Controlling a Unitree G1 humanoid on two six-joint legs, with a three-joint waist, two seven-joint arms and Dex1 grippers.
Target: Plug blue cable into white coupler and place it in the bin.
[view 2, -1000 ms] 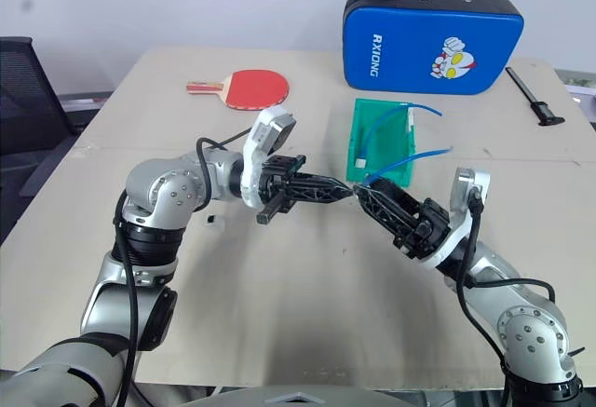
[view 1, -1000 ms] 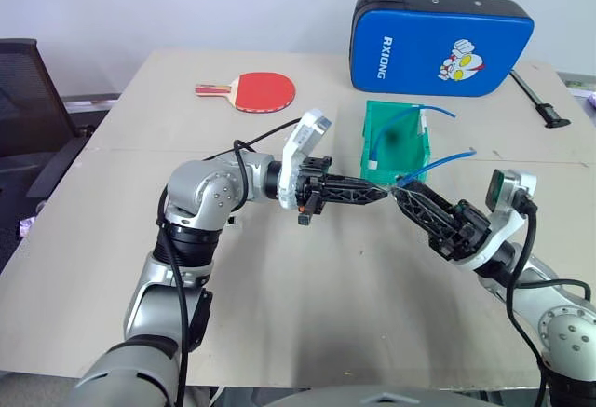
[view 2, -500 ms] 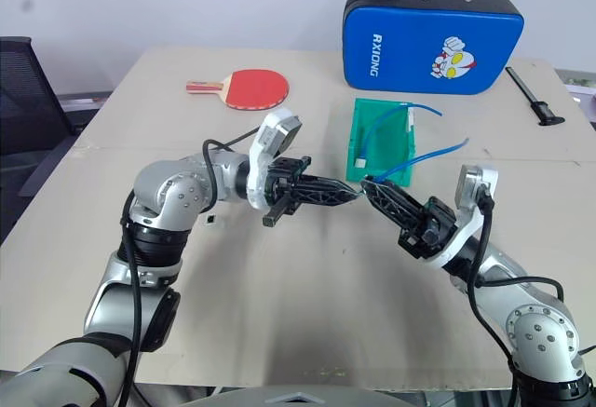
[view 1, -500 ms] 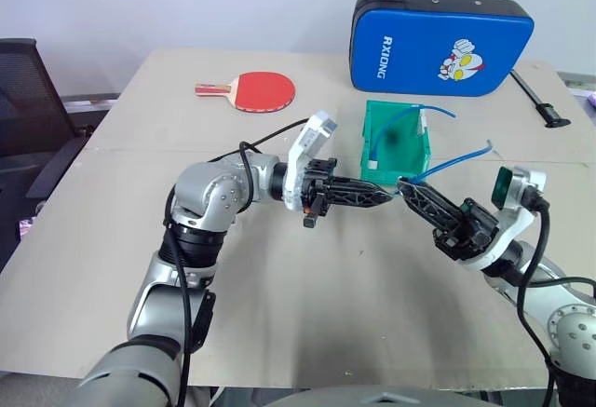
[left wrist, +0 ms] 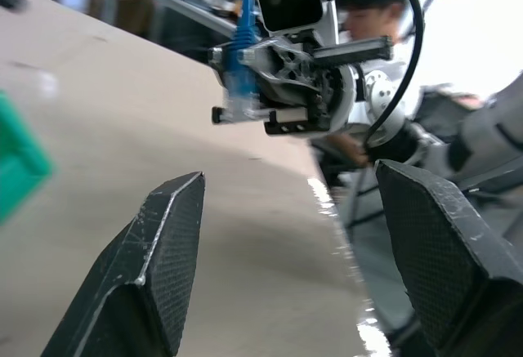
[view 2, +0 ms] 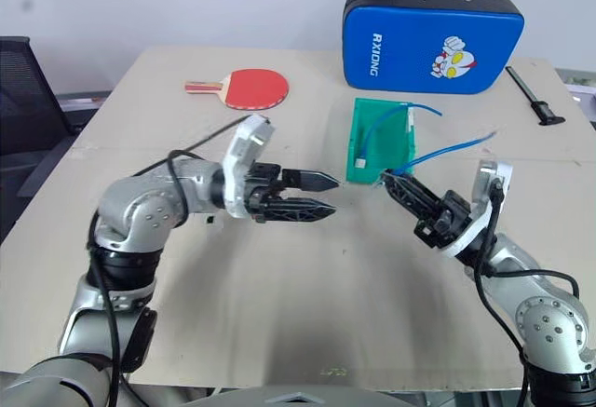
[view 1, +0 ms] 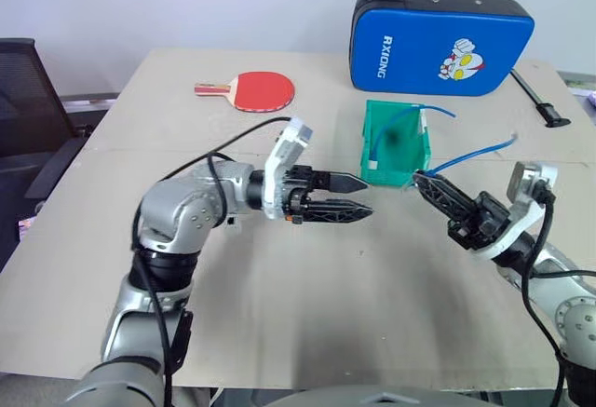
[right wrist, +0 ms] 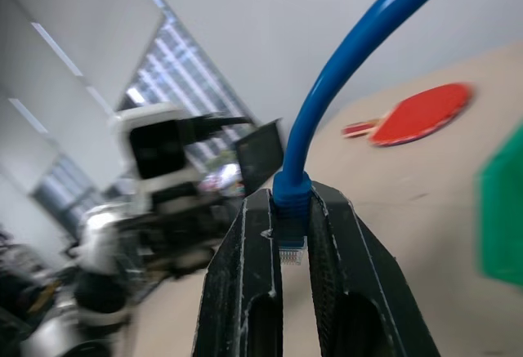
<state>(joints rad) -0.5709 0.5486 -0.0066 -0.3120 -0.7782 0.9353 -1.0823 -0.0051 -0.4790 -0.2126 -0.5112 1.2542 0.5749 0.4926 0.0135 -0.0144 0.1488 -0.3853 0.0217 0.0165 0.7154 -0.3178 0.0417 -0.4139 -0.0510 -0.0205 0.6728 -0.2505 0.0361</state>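
Blue cable (right wrist: 351,87): your right claw (view 2: 389,180) pinches its plug end, cord arcing away behind. Your left claw (view 1: 361,196) faces it, spread wide and empty, with the bin (view 1: 377,151) just beyond both tips.

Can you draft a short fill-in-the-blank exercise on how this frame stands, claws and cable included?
1. The right claw is shut on the plug end of the ____ cable.
2. The left claw is ____, with nothing between its fingers.
3. The green bin holds another blue ____.
4. A red ____ lies on the table beyond the left arm.

Missing words: blue; open; cable; paddle
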